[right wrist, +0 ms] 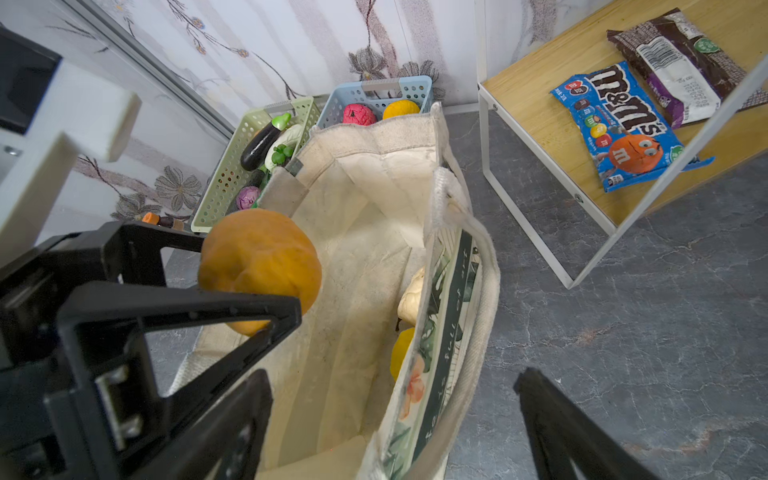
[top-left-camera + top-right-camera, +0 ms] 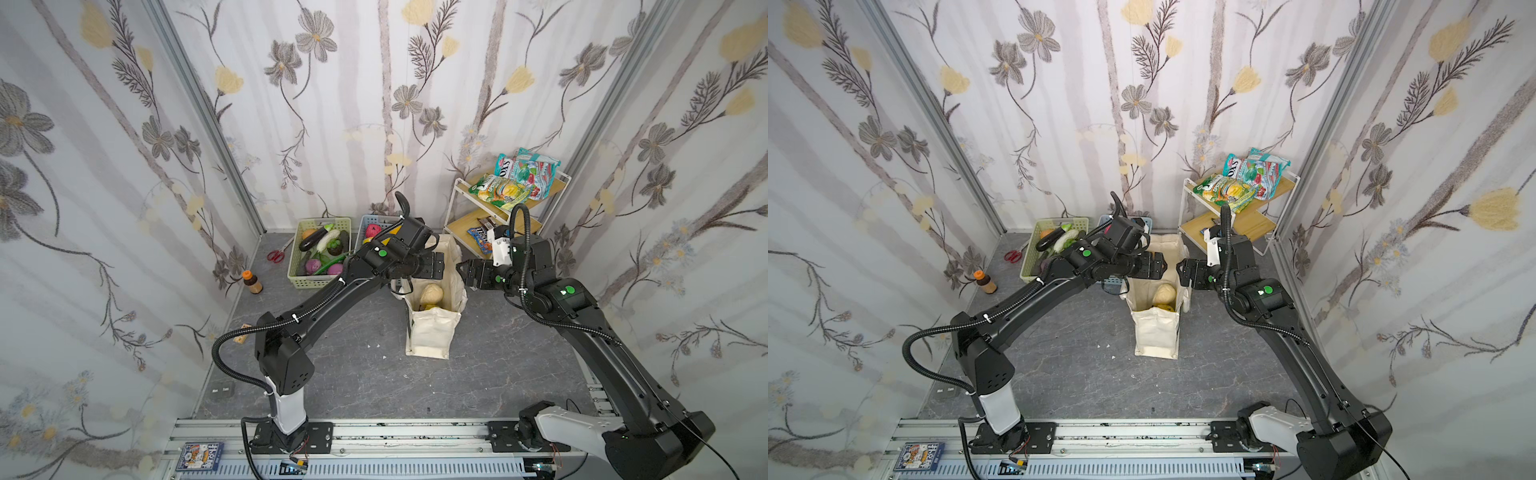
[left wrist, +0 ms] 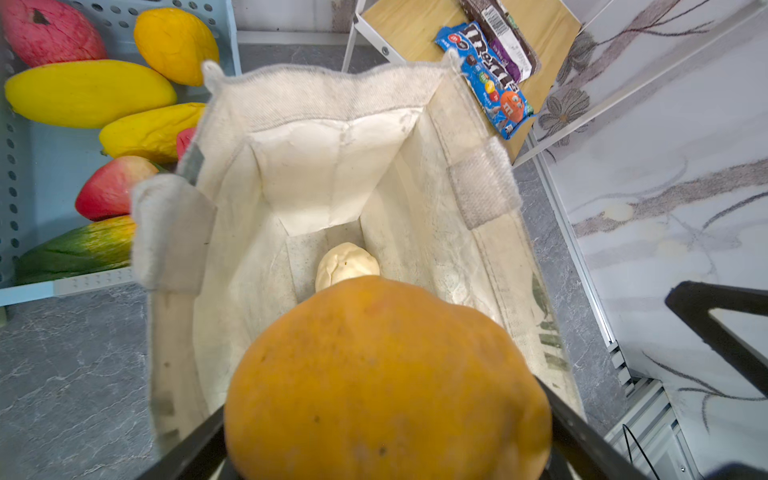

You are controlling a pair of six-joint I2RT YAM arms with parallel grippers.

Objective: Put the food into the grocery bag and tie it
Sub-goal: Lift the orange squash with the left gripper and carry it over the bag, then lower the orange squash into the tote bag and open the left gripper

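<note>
The grocery bag (image 2: pixel 432 332) stands upright and open in the middle of the tabletop (image 2: pixel 353 374), with its printed dark green side turned toward the right arm. Deep inside it lie a cream fruit (image 3: pixel 347 266) and, beside that, a yellow fruit (image 1: pixel 401 353). Above the bag's mouth hangs the left end effector (image 1: pixel 249 274). Its jaws stand far apart, yet they are closed on a big orange fruit (image 3: pixel 386 374), with one finger pressing on each side.

The right end effector (image 2: pixel 467 272) is just beside the bag's rim on the printed side, with its jaws spread wide and holding nothing. Whether a finger touches the cloth I cannot tell. One long handle (image 1: pixel 488 286) droops outside the bag over the print.

Behind the bag a blue basket (image 1: pixel 417 89) holds red and yellow fruits, and next to it a green basket (image 1: pixel 216 199) holds vegetables. Also behind the bag, on the right arm's side, a low shelf (image 1: pixel 540 104) carries a blue candy packet (image 1: pixel 619 124) and a dark packet (image 1: pixel 673 62).
</note>
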